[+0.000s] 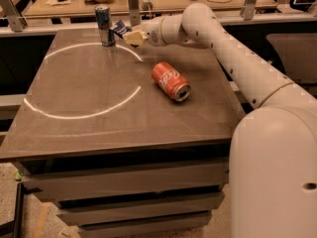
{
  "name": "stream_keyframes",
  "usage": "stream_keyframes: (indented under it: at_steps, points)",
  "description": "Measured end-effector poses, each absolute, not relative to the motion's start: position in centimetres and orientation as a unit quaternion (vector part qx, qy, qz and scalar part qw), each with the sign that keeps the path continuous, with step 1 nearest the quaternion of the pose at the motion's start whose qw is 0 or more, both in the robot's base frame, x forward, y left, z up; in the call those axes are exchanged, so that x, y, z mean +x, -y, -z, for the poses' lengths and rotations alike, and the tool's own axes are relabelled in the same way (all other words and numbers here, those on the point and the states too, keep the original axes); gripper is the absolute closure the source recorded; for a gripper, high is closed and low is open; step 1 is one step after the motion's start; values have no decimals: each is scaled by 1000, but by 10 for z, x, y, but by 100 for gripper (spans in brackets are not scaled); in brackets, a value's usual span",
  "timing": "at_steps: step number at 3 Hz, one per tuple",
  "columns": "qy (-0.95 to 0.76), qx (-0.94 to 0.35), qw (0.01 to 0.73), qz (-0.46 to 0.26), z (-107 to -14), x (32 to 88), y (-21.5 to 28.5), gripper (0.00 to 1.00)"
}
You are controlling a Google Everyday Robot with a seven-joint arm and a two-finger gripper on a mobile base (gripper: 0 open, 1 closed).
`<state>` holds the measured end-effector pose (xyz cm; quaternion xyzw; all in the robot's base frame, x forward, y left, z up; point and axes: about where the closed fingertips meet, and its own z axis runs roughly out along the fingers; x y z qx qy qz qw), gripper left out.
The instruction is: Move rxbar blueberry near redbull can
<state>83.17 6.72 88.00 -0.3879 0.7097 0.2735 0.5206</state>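
In the camera view, my hand [130,35] is at the far side of the bench [99,123], pinched onto one end of the rxbar blueberry [120,29]. The bar pokes out just beside the redbull can [104,25]. I judge the bar light, thin and crinkly. Its wrapper flexes and could slip, so a firm pinch across the flat faces suits it. My arm [233,58] stretches in from the right, forearm low, passing behind the red soda can [171,81] lying on its side.
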Motion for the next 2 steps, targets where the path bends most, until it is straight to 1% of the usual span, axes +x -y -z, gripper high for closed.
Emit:
stream_keyframes:
  at_steps: [1, 2]
  points:
    - [-705, -396, 515, -284, -876, 842, -86, 100]
    - [-704, -396, 516, -285, -877, 842, -88, 83]
